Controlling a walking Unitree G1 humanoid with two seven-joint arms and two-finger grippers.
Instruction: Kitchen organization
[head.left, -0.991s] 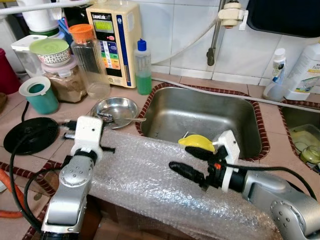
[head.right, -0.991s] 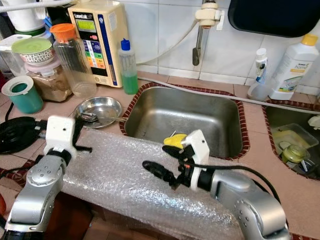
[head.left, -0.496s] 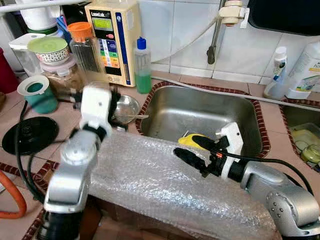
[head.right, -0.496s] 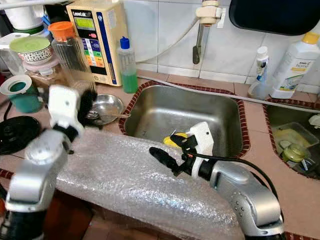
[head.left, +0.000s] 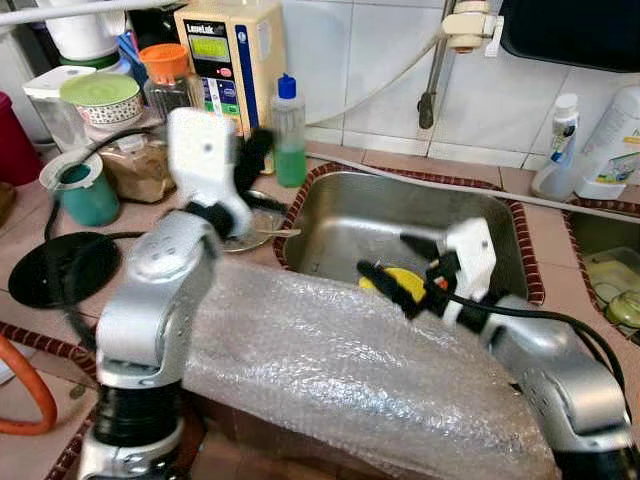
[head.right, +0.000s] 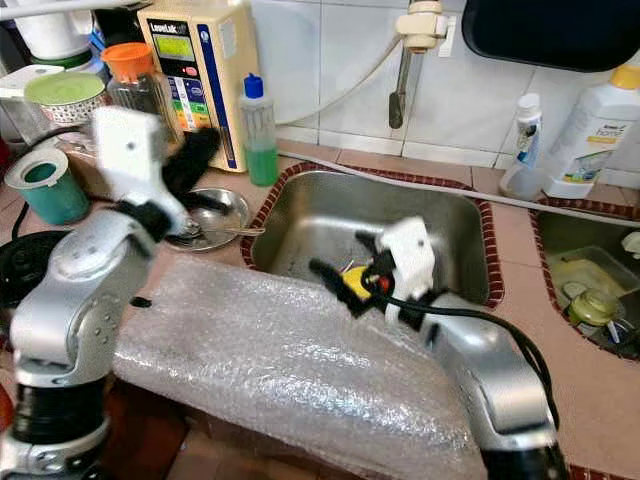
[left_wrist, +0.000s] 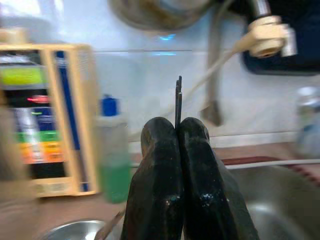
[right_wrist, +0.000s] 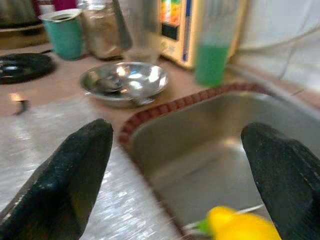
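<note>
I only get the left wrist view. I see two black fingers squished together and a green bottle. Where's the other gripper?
Observer: The right gripper is open, over the near side of the stainless steel sink.
Operator: Is anything in there?
Observer: Yes, a small yellow object lies in the sink, just below that gripper.
Operator: What's under the arms?
Observer: A clear sheet of bubble wrap, draped over the front edge of the pink tiled counter.
</note>
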